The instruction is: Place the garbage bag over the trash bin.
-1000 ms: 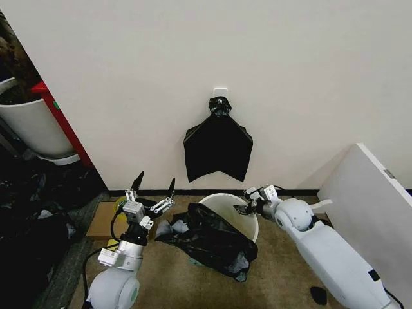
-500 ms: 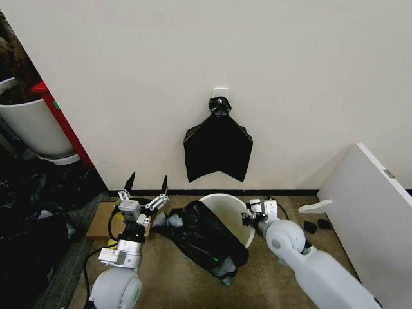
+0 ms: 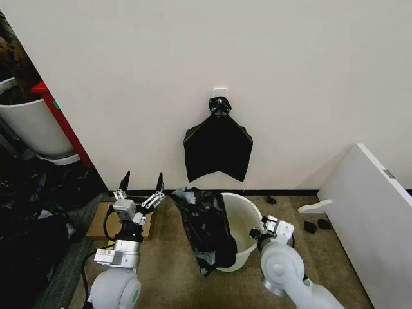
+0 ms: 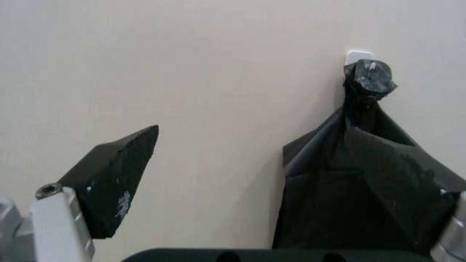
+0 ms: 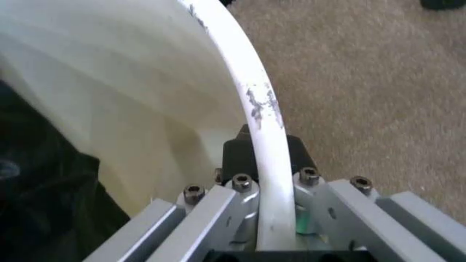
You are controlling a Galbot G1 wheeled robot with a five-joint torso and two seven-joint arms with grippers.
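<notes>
Crinkled glossy black garbage bag (image 3: 207, 226) drapes lengthwise down trash bin (image 3: 250, 226) beside clamped right tool (image 3: 262, 230); left tool (image 3: 141, 185) gapes empty.

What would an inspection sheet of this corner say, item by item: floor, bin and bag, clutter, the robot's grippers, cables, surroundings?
Surface: beige carpet floor.
Job's things: trash bin upright; garbage bag draped over its left rim, not lining it.
Clutter: cardboard box, small dark bits on the floor.
Grippers: left gripper open, beside the bag, holding nothing; right gripper shut on the bin's right rim.
Cables: black cable along the left arm.
Surroundings: black bundle hanging on the wall; white panel on the right.
</notes>
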